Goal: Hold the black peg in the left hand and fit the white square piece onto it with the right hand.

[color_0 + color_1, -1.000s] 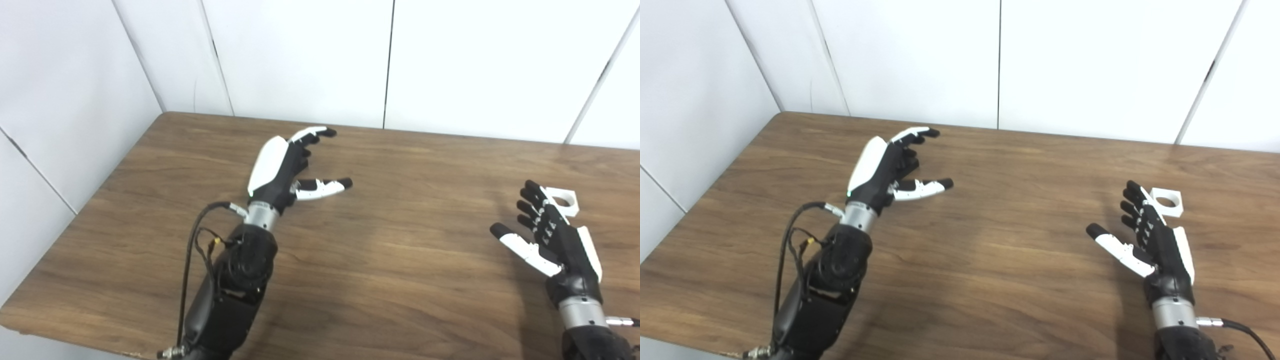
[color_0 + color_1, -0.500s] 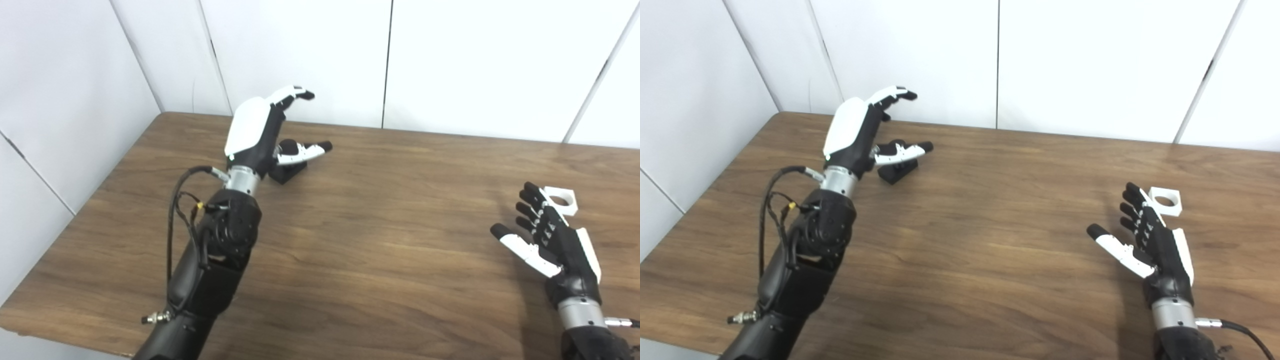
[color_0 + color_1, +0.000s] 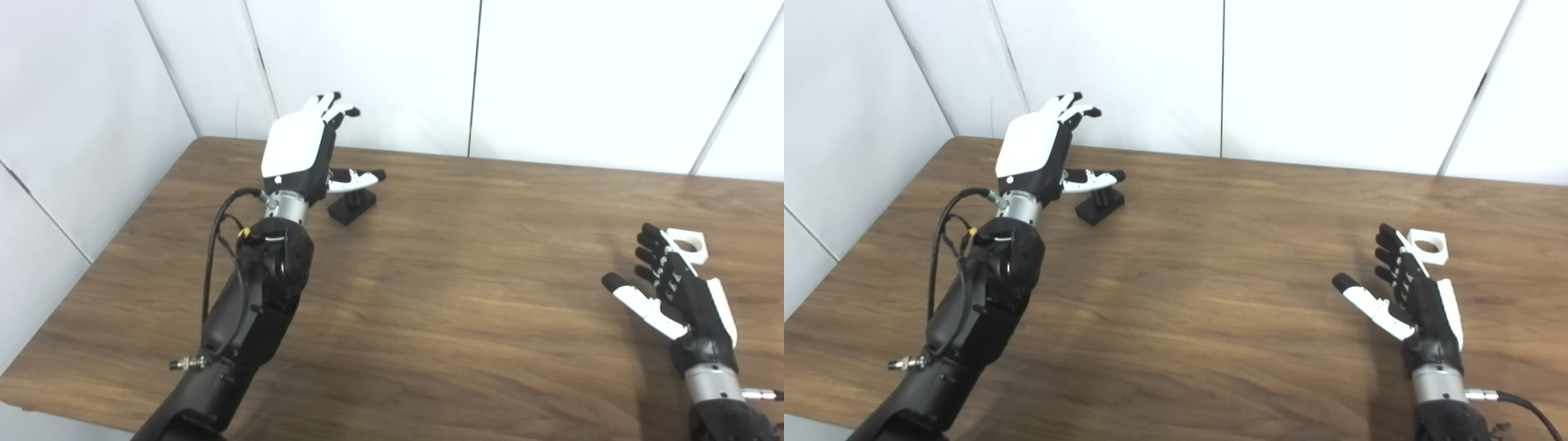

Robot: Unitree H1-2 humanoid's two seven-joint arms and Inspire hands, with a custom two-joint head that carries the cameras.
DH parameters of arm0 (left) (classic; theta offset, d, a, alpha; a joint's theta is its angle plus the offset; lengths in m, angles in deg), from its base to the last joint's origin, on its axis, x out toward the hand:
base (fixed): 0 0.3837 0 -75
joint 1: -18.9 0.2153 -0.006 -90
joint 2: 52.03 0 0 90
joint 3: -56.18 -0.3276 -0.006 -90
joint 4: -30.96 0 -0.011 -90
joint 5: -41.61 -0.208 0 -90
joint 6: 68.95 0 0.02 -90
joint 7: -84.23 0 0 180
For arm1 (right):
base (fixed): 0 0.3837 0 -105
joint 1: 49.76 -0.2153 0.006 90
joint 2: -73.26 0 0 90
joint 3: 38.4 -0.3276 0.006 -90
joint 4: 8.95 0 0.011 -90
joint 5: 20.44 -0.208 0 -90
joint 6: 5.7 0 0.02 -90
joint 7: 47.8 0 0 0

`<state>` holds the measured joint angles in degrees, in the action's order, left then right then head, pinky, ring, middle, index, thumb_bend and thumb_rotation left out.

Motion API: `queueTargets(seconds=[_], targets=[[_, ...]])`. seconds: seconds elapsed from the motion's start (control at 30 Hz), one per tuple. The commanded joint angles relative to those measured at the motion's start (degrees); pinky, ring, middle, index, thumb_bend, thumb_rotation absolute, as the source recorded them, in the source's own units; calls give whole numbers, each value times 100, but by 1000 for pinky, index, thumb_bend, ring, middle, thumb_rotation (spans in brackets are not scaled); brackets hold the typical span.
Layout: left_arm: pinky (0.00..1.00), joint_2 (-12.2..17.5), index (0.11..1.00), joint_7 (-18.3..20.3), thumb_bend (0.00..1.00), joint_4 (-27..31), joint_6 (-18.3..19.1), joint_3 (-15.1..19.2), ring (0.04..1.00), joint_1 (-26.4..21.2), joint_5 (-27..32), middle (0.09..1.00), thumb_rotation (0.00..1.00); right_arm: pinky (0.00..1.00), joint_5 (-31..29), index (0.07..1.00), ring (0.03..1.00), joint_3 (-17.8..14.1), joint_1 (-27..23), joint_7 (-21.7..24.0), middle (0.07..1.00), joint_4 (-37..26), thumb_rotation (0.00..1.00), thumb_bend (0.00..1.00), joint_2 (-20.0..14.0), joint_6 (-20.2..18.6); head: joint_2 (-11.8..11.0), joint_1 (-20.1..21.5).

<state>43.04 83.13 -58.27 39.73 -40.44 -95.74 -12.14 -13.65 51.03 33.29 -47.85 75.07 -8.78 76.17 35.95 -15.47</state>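
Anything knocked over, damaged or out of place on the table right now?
Nothing stands out. The black peg stands upright on its base below the open left hand; the white square piece lies flat beside the open right hand.

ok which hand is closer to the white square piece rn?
Right. The right hand, open, sits just in front of the white square piece, fingertips beside it. The left hand, open, is across the table over the black peg.

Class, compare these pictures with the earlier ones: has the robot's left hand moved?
Yes. The left hand has moved toward the far left corner of the brown wooden table, rising above the black peg, fingers apart.
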Motion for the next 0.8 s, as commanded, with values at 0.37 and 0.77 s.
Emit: queueTargets(seconds=[0.37, 0.77], targets=[[900, 484, 775, 1194, 846, -382, 811, -154, 970, -902, -418, 962, 518, 882, -25, 914, 918, 2, -212, -4, 918, -250, 421, 756, 33, 166, 36, -8], [827, 709, 724, 1747, 894, -1016, 709, -514, 949, -1187, -502, 943, 512, 886, -5, 910, 917, 15, -197, -24, 914, -254, 422, 759, 63, 133, 89, 35]])
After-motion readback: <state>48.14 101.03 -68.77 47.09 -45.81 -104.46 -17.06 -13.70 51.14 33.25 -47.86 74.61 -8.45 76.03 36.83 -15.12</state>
